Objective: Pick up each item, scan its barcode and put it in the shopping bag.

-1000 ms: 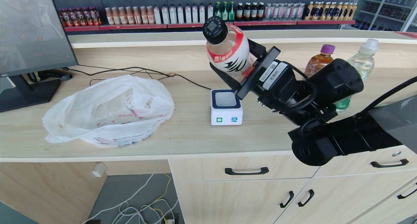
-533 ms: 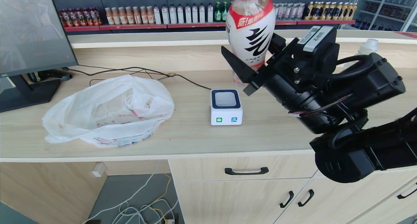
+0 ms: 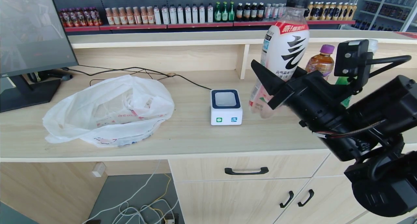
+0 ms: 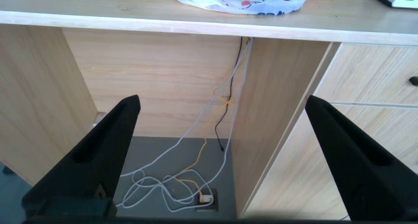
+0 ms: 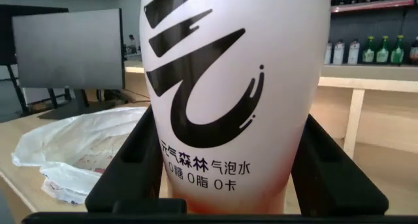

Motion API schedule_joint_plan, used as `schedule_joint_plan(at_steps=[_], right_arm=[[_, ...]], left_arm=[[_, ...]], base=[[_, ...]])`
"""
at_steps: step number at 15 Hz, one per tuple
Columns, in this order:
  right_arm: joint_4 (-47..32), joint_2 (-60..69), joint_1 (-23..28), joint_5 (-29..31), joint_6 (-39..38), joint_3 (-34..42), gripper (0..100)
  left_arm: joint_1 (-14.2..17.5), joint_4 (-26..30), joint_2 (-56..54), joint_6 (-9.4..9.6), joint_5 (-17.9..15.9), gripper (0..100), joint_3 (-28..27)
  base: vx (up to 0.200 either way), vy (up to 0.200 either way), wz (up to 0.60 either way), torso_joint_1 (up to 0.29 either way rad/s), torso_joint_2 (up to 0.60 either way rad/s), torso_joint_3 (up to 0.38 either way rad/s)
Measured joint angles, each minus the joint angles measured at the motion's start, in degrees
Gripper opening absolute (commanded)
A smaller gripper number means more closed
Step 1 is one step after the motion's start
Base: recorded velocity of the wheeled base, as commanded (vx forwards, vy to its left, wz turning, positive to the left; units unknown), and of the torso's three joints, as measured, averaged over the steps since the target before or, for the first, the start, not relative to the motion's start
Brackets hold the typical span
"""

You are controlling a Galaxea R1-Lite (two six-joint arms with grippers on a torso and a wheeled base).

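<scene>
Right claw point(image 3: 277, 78) swung rightward, clamping tilted bottle point(image 3: 287, 51).

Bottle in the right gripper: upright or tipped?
Near upright, leaning slightly: the bottle has its cap on top, base low, clamped in the right gripper.

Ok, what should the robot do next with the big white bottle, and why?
Probably swing the bottle left over the scanner and tilt its label toward the window; the right gripper holds it nearly upright beside the scanner, not above it.
</scene>
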State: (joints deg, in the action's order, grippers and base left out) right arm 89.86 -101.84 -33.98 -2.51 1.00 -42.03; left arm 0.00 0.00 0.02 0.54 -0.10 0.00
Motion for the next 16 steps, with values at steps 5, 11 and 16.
schedule_joint_plan(at_steps=[5,11,16], right_arm=[[0.02,1.1,0.71,1.34,-1.27,4.33,0],[0.09,2.06,0.29,1.34,-1.6,5.3,0],[0.13,0.88,2.0,1.43,-1.6,4.04,0]], left_arm=[[-0.05,0.02,0.0,0.0,0.0,100,0.0],[0.0,0.0,0.0,0.0,0.0,100,0.0],[0.0,0.0,0.0,-0.07,0.0,100,0.0]], base=[[0.0,0.0,0.0,0.0,0.0,0.0],[0.0,0.0,0.0,0.0,0.0,0.0],[0.0,0.16,0.0,0.003,0.0,0.004]])
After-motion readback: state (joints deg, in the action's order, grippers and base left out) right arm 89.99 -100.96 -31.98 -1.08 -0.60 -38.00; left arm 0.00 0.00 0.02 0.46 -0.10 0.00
